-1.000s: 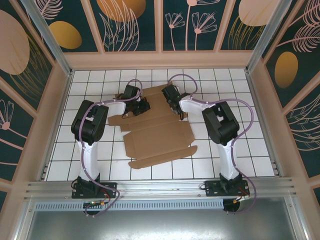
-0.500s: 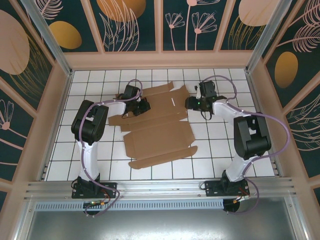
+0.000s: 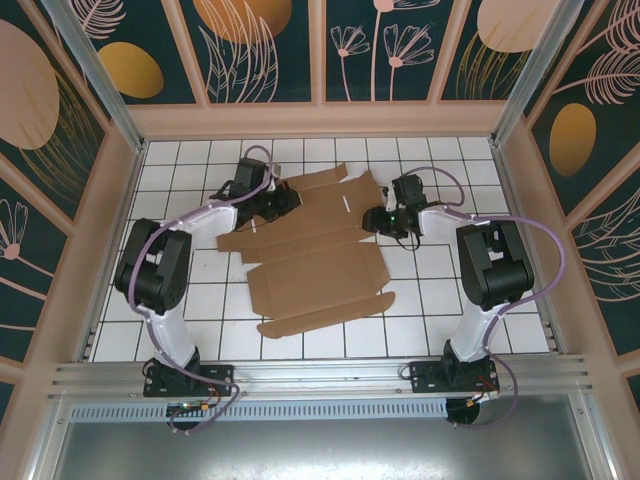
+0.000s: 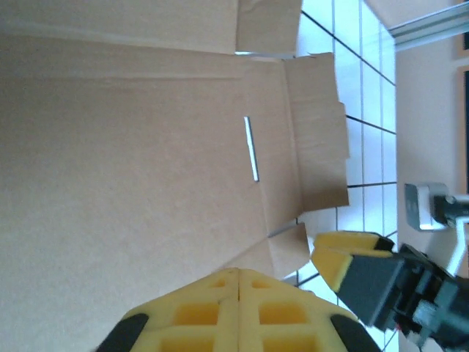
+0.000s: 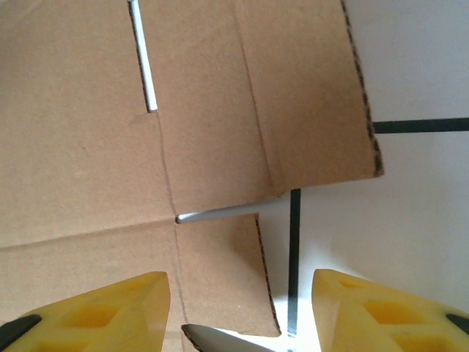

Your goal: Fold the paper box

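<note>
Near edge: an aluminium rail (image 3: 320, 372) carried both arm bases, left and right. Beyond it lay the white tiled table (image 3: 520, 300), ruled with black grid lines.

The paper box (image 3: 315, 270) lay as a flat, unfolded brown sheet at the middle of the table, between the two arms. Its narrow near flap (image 3: 320, 316) faced the rail. Wider panels followed behind it, with creases running across, and the last panel reached toward the back tiles.

The left arm reached up and inward to the sheet's far left part, with the left gripper (image 3: 288, 200) over the cardboard there. In the left wrist view its yellow fingers (image 4: 198, 315) were pressed together along a single seam, with nothing visible between them and bare cardboard spread out ahead. Whether the tips touched the sheet could not be told.

The right arm bent in from the right side, its right gripper (image 3: 370, 222) at the sheet's far right edge, by the side tabs. In the right wrist view the jaws stood apart, one yellow pad (image 5: 95, 308) low at each side. A small corner tab and a cut lay in the gap, and nothing was clamped. A thin slit (image 5: 143, 55) showed in the panel further on.

Farthest: the back wall (image 3: 320, 50), dark teal panels with pale plant drawings and orange discs.
</note>
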You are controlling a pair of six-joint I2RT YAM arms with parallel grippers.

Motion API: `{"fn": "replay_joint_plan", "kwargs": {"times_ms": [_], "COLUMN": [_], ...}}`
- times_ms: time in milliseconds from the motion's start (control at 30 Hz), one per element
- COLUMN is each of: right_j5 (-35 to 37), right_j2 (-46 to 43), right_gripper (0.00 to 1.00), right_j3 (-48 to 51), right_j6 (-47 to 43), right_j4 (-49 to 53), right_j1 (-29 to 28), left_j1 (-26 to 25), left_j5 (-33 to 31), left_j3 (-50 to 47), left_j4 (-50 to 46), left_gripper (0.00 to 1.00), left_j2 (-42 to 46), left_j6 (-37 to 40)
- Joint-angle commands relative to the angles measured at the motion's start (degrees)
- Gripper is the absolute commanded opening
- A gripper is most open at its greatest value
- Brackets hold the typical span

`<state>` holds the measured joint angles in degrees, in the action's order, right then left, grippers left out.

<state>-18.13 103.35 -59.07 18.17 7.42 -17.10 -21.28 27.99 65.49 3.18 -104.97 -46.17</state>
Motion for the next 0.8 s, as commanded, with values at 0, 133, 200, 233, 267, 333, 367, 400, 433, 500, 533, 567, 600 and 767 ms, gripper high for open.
{"fn": "replay_joint_plan", "kwargs": {"times_ms": [0,133,200,233,267,333,367,400,433,500,533,567,600,767], "right_j5": [-1.7,-2.4,-2.3,-2.4,-3.0,-4.1,-4.4,-5.0,-5.4,-7.0,-7.7,-8.6,-9.8,-14.0], "right_j2": [0.8,1.5,2.1,2.3,2.5,3.2,3.2,3.3,3.2,2.8,2.5,2.2,2.1,1.4], "right_gripper": [0.55,0.56,0.57,0.57,0.57,0.57,0.57,0.57,0.57,0.57,0.57,0.57,0.56,0.55], "right_j3": [1.3,1.3,1.2,1.3,1.5,1.4,1.5,1.8,1.7,1.9,1.9,1.7,1.3,-2.2], "right_j6": [1.2,1.5,1.2,1.2,1.3,1.3,1.3,1.2,1.2,1.4,1.5,1.7,2.0,2.3], "right_j4": [-2.2,-2.4,-2.2,-2.2,-2.4,-2.2,-2.4,-2.7,-2.8,-3.7,-4.2,-4.7,-5.1,-3.7], "right_j1": [-0.3,-0.3,-0.4,-0.5,-0.5,-0.6,-0.8,-1.0,-0.9,-0.9,-0.9,-0.9,-1.0,-2.7], "left_j1": [0.0,-0.2,-0.2,-0.2,-0.2,-0.2,-0.2,-0.1,-0.1,-0.1,-0.1,-0.1,-0.1,-0.1], "left_j5": [-0.6,-1.5,-2.9,-3.5,-4.1,-4.6,-5.1,-5.4,-5.6,-5.9,-6.1,-6.3,-6.4,-7.3], "left_j3": [-7.2,-9.4,-8.8,-8.3,-7.9,-7.8,-7.9,-8.0,-8.0,-8.0,-7.9,-8.1,-8.0,-7.4], "left_j4": [-0.8,0.5,-2.0,-2.9,-3.6,-4.1,-4.1,-4.1,-4.2,-4.7,-4.8,-4.8,-4.8,-5.7], "left_gripper": [0.03,0.0,0.0,0.0,0.0,0.0,0.0,0.0,0.0,0.0,0.0,0.0,0.0,0.0], "left_j2": [-1.7,-3.1,-4.3,-4.7,-5.3,-6.1,-6.4,-6.8,-7.3,-8.0,-8.1,-8.1,-8.1,-7.8], "left_j6": [-0.9,-2.2,-1.1,-0.6,-0.3,-0.1,0.0,0.2,0.4,1.0,1.2,1.3,1.5,2.1]}}
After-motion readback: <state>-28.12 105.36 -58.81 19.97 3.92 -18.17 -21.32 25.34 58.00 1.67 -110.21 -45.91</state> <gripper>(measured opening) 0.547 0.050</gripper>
